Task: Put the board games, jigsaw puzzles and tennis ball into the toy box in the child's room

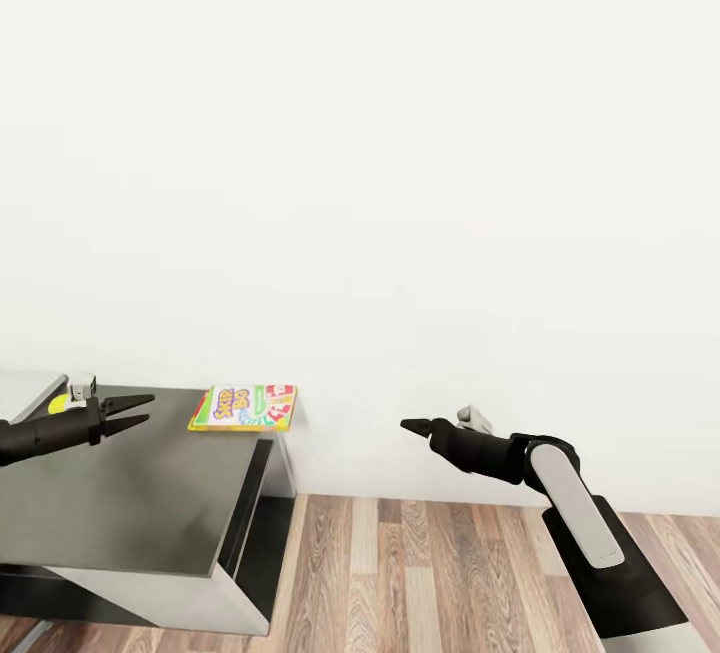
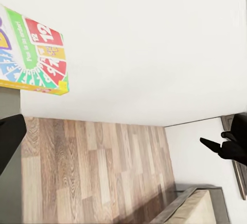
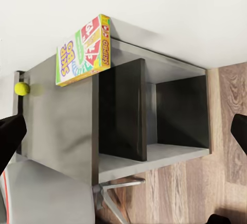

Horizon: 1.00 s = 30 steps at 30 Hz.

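Wall, plain white (image 1: 360, 133), takes up most of the head view, with light brown wood-plank floor (image 1: 420, 573) running along its foot. Against the wall stands the dark grey flat-topped desk (image 1: 120, 503), its side opening into dark shelf compartments (image 3: 154, 116) in the right wrist view.

The right arm, black with a white-grey panel (image 1: 570, 493), reaches forward over the floor, well apart from the desk. Its right claw (image 1: 415, 425) narrows to a dark tip in the head view, but the right wrist view has its two fingers at opposite edges of the frame, so they stand apart with nothing between them. The left arm (image 1: 40, 433) stretches over the desk's left part; the left claw (image 1: 135, 411) has its two black fingers spread in a narrow V, holding nothing.

A flat rectangular board game box, brightly printed in green, yellow and red (image 1: 244, 407), lies at the far right corner of the desk, its edge reaching the desk's right edge, near the left claw's tips but not touching them. A small yellow-green tennis ball (image 3: 21, 88) rests near the desk's far left edge, close to the wall.
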Tool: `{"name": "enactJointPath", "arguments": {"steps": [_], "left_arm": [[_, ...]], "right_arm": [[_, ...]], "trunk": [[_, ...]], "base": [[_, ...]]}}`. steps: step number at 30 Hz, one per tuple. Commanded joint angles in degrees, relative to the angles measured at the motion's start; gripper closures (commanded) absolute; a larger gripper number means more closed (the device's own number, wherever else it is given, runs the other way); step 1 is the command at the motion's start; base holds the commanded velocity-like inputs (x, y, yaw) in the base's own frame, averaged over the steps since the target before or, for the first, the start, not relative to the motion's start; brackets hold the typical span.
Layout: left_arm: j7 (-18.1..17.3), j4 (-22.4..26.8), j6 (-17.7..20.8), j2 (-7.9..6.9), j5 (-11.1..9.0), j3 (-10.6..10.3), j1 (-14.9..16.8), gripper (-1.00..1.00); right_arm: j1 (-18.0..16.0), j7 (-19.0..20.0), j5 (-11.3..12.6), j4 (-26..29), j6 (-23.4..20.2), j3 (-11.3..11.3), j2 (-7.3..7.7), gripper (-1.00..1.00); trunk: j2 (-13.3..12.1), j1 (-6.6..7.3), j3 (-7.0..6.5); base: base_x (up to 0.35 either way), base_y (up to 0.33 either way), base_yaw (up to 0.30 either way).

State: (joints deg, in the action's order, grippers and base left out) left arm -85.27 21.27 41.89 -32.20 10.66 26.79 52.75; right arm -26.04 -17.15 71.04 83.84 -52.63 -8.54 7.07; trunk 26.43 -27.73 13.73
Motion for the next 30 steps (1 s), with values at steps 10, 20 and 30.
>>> {"name": "enactJointPath", "arguments": {"steps": [10,20,30], "left_arm": [[-0.43,0.0,0.56,0.03,0.62,0.37,0.07,-1.0],[-0.43,0.0,0.49,0.08,0.58,0.37,0.07,-1.0],[-0.43,-0.05,0.47,0.12,0.5,0.37,0.07,-1.0]], "right_arm": [[-0.06,-0.68,0.85,0.25,0.02,0.01,0.04,-1.0],[-0.06,-0.69,1.03,0.44,-0.02,0.17,0.05,-1.0],[-0.08,-0.67,1.04,0.77,0.03,0.14,-0.29,-1.0]], "trunk": [[0.1,-0.03,-0.85],[0.1,-0.03,-1.69],[0.1,-0.03,-2.06]], "base": [[0.0,0.0,0.0],[0.0,0.0,0.0],[0.0,0.0,0.0]]}}
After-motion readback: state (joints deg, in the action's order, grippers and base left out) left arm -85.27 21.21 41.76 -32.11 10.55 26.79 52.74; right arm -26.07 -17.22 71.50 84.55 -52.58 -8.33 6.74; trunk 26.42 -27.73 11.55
